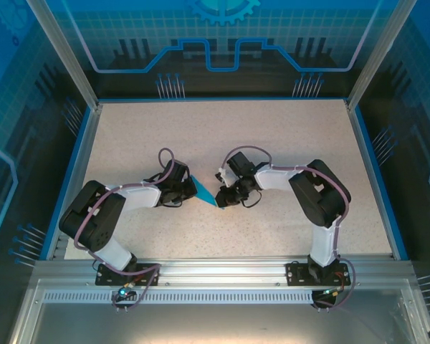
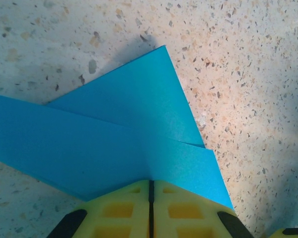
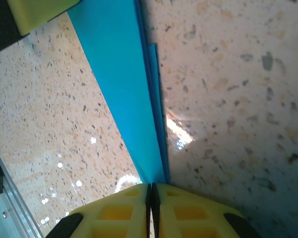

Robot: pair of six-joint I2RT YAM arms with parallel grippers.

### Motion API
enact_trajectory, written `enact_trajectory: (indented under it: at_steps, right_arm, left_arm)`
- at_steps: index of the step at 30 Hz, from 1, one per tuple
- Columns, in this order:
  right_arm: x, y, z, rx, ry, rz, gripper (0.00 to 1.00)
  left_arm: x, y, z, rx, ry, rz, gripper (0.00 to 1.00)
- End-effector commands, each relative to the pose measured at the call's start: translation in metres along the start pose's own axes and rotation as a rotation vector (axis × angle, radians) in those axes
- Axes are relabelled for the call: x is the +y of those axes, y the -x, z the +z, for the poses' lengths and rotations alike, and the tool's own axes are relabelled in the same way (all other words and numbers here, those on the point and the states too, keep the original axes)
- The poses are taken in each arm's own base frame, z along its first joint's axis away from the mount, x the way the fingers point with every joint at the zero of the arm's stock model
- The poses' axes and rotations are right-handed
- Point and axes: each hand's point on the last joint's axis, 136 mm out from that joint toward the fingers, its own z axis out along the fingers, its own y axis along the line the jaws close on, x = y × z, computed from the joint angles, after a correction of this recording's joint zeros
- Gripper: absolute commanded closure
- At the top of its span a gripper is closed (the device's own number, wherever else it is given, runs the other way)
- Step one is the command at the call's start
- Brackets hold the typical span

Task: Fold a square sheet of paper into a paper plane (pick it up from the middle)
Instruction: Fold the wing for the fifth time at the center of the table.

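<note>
The paper plane [image 1: 205,192], a layered, pointed blue fold, is lying near the middle of the speckled table [image 1: 287,143], stretched between the two arms. The left gripper [image 1: 189,189] is pinching its wide left end, with the yellow fingers [image 2: 124,203] pressing together on the paper's edge. The right gripper [image 3: 151,188] is nipping the narrow near-right tip, jaws squeezing together where the folded strip is tapering into them.

Bare tabletop [image 1: 272,136] all round; left arm [image 1: 129,197] and right arm [image 1: 294,179] crowding centre
</note>
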Motion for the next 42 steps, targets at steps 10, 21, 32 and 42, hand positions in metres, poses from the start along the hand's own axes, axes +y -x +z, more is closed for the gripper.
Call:
enact_trajectory:
  at_steps: [10,21,32,42]
  right_arm:
    - [-0.023,-0.062,-0.004,0.163,-0.051,0.087,0.88]
    - [-0.001,-0.031,-0.026,0.035,-0.060,0.016,0.90]
    - [0.031,0.003,-0.010,0.030,-0.024,-0.068,0.90]
    - [0.007,-0.014,0.004,0.092,-0.051,-0.025,0.91]
  left_arm:
    - [0.029,-0.003,0.005,0.006,0.132,-0.015,0.89]
    - [0.027,-0.003,0.004,0.009,0.122,-0.012,0.90]
    - [0.026,-0.004,0.005,0.014,0.109,-0.013,0.89]
    - [0.026,-0.005,0.005,0.015,0.110,-0.011,0.89]
